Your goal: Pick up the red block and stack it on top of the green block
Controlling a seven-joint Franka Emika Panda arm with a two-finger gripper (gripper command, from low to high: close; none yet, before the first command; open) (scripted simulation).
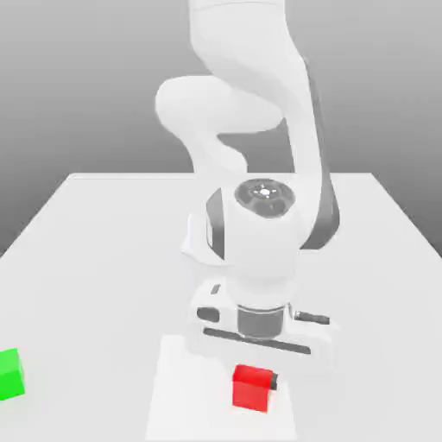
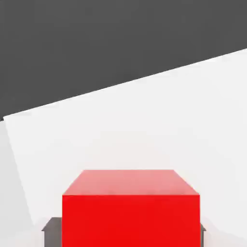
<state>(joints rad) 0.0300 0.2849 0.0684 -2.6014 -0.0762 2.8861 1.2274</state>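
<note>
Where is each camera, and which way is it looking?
Exterior view: sits off the arm, above the white table, looking down at it with the arm's base at the far side; the white arm shows with its gripper shut on the red block, and the green block lies at the exterior view's left edge.
Hand view: rides on the hand, looking past the red block across the table to the dark background; dark fingers flank the block.
Shared: the red block and the table.

Count on the bench (image 1: 104, 259): one red block (image 1: 251, 386), one green block (image 1: 10, 374). Total two cubes. One white robot arm (image 1: 259, 155) is present.
</note>
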